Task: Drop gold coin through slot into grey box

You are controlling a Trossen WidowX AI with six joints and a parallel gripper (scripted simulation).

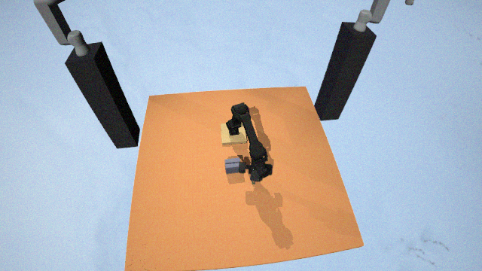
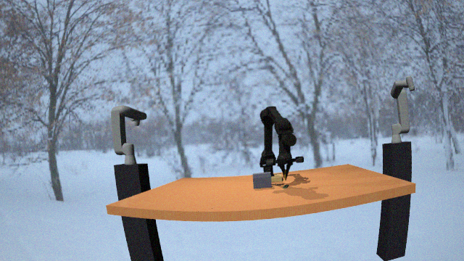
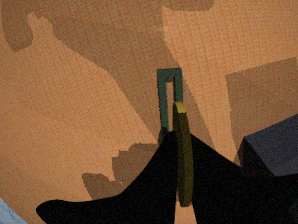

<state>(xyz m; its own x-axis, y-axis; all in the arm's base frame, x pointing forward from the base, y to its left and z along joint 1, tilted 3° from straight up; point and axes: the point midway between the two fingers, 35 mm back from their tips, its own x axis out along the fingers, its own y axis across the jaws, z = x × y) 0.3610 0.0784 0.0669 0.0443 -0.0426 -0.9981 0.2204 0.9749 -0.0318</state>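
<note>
Bench (image 1: 188, 214) (image 2: 217, 203) (image 3: 50, 100) first: broad and orange, it carries everything I work with. In the top view, one black pillar (image 1: 107, 102) (image 2: 132, 177) stands beside its left edge and another black pillar (image 1: 344, 71) (image 2: 396, 167) beside its right edge. My black arm (image 1: 253, 135) (image 2: 268, 141) rises from a pale yellow plate (image 1: 234, 142) (image 2: 276, 178), well inside the far edge, and bends toward the near edge. Off to one side of my fingers sits the grey box (image 1: 232, 168) (image 2: 262, 180) (image 3: 280, 145), well in from every corner, its slot facing up. My gripper (image 1: 254, 180) (image 2: 286, 177) (image 3: 177, 136) points downward, clamped on the coin. Below it, the dark-green holder (image 1: 254, 183) (image 2: 286, 186) (image 3: 161, 102) rests on the bench. The gold coin (image 2: 285, 177) (image 3: 185, 160) is upright between my fingertips, above the holder and outside the box.
</note>
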